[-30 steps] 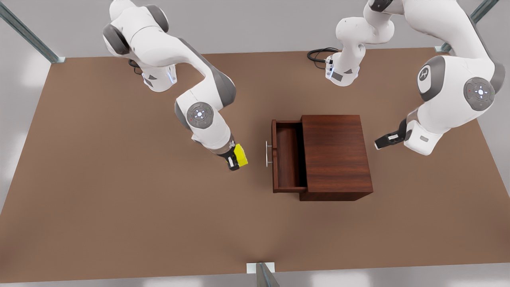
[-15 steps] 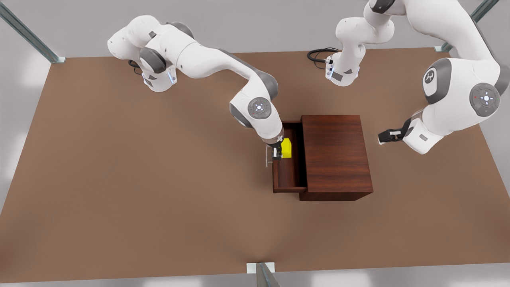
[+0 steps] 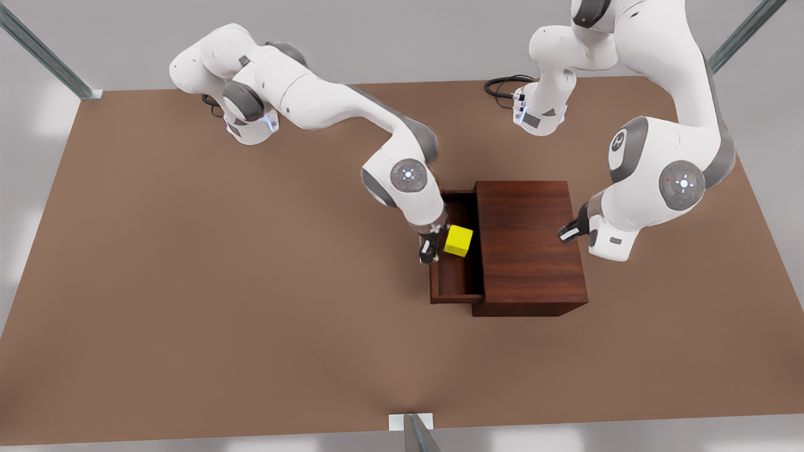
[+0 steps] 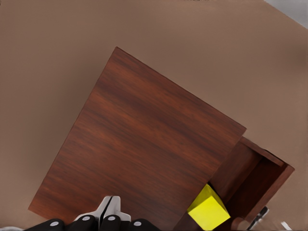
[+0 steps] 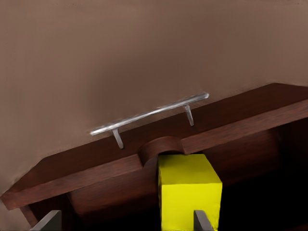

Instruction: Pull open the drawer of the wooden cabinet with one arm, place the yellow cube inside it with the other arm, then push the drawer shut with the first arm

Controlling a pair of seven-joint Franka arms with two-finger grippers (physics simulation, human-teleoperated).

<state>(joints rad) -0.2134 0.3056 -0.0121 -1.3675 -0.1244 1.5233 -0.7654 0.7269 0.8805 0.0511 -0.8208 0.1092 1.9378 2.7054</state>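
Since half a sec ago, right claw (image 3: 433, 248) dropped lower over the drawer (image 3: 453, 276), fingers spread, yellow cube (image 3: 458, 241) loose inside. I'd lift straight up, no nudging. Left claw (image 3: 568, 231), pressed together, moved over the wooden cabinet (image 3: 531, 251).

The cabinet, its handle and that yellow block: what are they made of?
The cabinet looks like dark reddish wood, its grain visible. The handle seems polished metal, silvery and glinting. The yellow block is plain and matte, maybe plastic or painted wood.
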